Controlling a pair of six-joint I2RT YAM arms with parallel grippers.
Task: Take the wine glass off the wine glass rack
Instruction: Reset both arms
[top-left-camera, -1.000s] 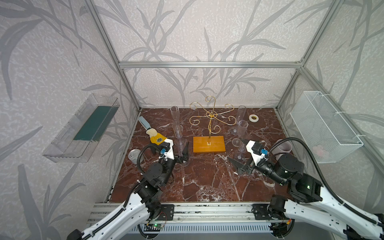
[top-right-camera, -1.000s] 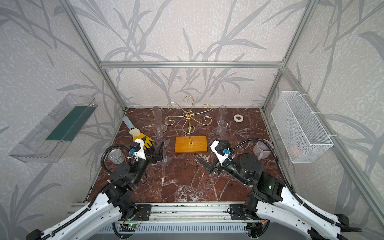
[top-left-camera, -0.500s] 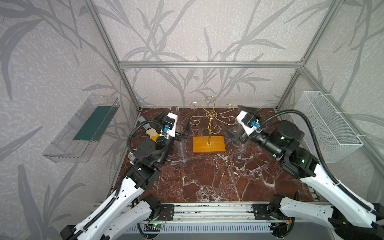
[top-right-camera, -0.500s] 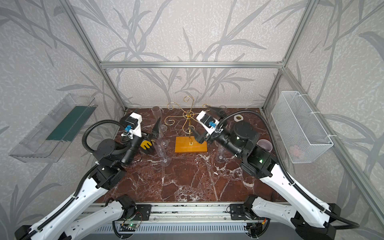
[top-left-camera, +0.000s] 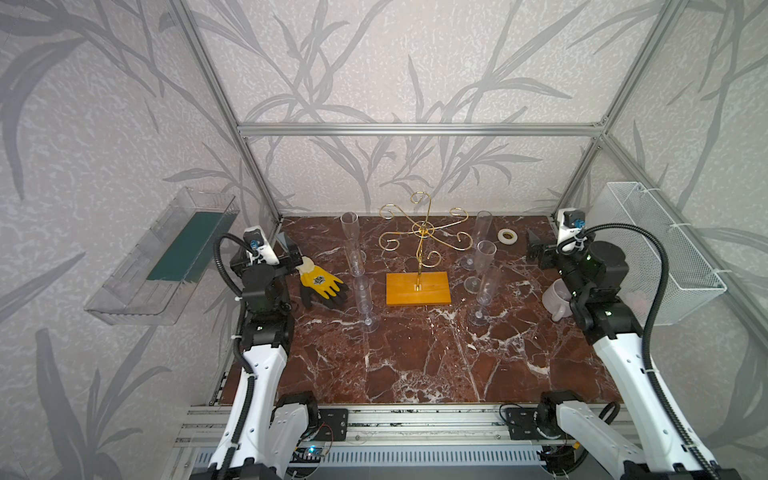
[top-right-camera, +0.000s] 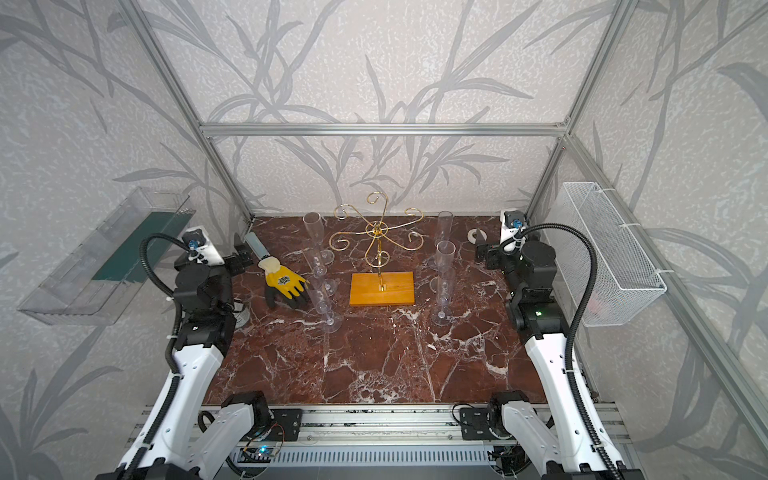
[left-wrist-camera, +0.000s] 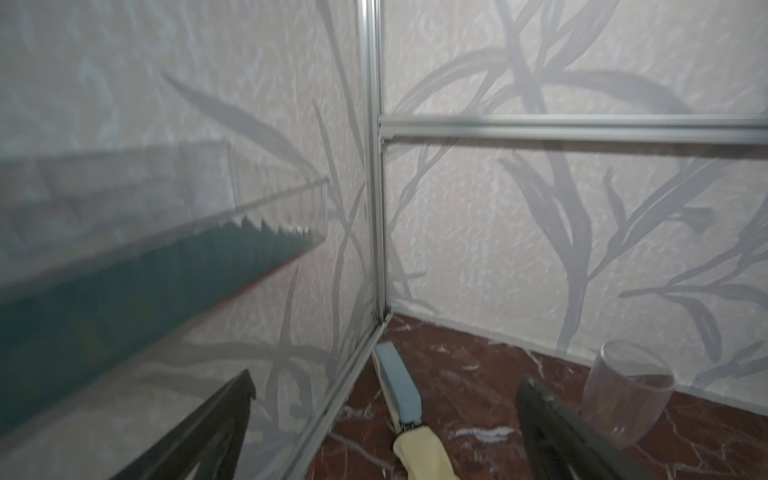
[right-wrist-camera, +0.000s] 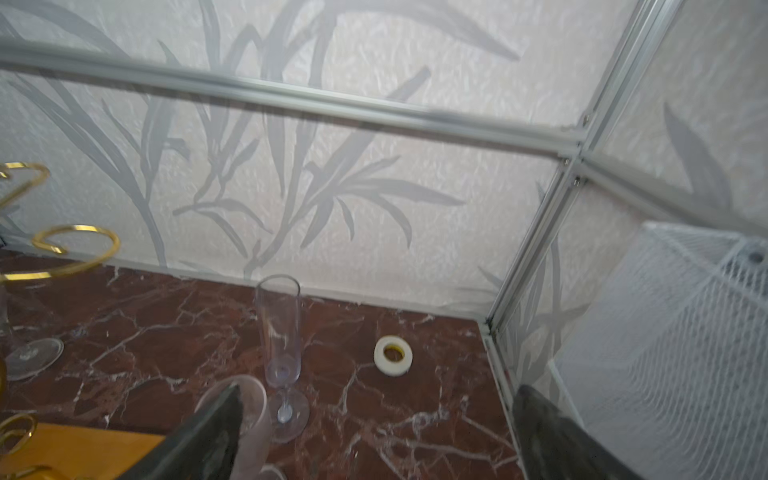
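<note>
Hanging on the side wall well left of the wine glass rack (top-left-camera: 417, 291), a clear plastic bin (top-left-camera: 133, 297) is holding a dark green sheet (top-left-camera: 183, 245) with a saw-toothed edge. On the wall well right of the rack, a white wire basket (top-left-camera: 665, 249) is holding something pinkish, too blurred to name. The rack is standing upright toward the back of the marble table (top-left-camera: 415, 365). A left trio of wine glasses (top-left-camera: 354, 259) and a right trio of wine glasses (top-left-camera: 484, 257) are standing on the table just beside it. The left gripper (left-wrist-camera: 386, 380) is hovering left of the rack, fingers spread wide and gripping nothing. The right gripper (right-wrist-camera: 378, 388) is hovering right of it, fingers likewise spread, touching nothing. A yellow glove (top-left-camera: 322, 282) is lying left of the rack, its round emblem too small to read.
</note>
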